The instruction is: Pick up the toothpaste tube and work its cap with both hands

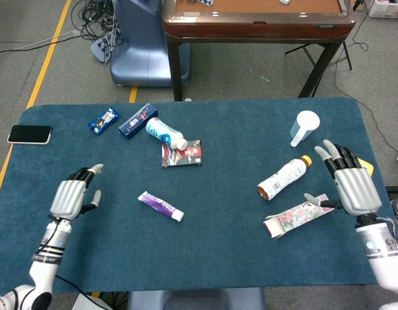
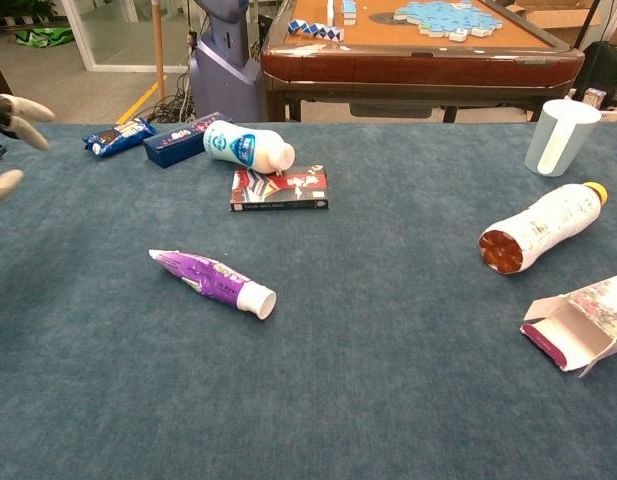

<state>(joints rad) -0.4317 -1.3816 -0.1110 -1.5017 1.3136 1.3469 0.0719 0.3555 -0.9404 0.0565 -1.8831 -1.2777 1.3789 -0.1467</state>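
The purple toothpaste tube point(image 1: 160, 206) point(image 2: 213, 282) lies loose on the blue table, white cap pointing toward the front right. My left hand point(image 1: 71, 196) hovers well to the left of it, fingers spread, holding nothing; only its fingertips point(image 2: 10, 110) show at the chest view's left edge. My right hand point(image 1: 350, 185) is open at the far right of the table, beside the floral carton point(image 1: 295, 216), away from the tube. It does not show in the chest view.
A bottle with an orange cap point(image 1: 282, 177) lies on its side at right, by a white cup point(image 1: 304, 126) and a yellow tub point(image 1: 366, 166). At the back left are a white bottle point(image 1: 165, 133), a dark packet point(image 1: 182, 154), a blue box point(image 1: 137, 120), a snack bar point(image 1: 103, 119) and a phone point(image 1: 29, 134).
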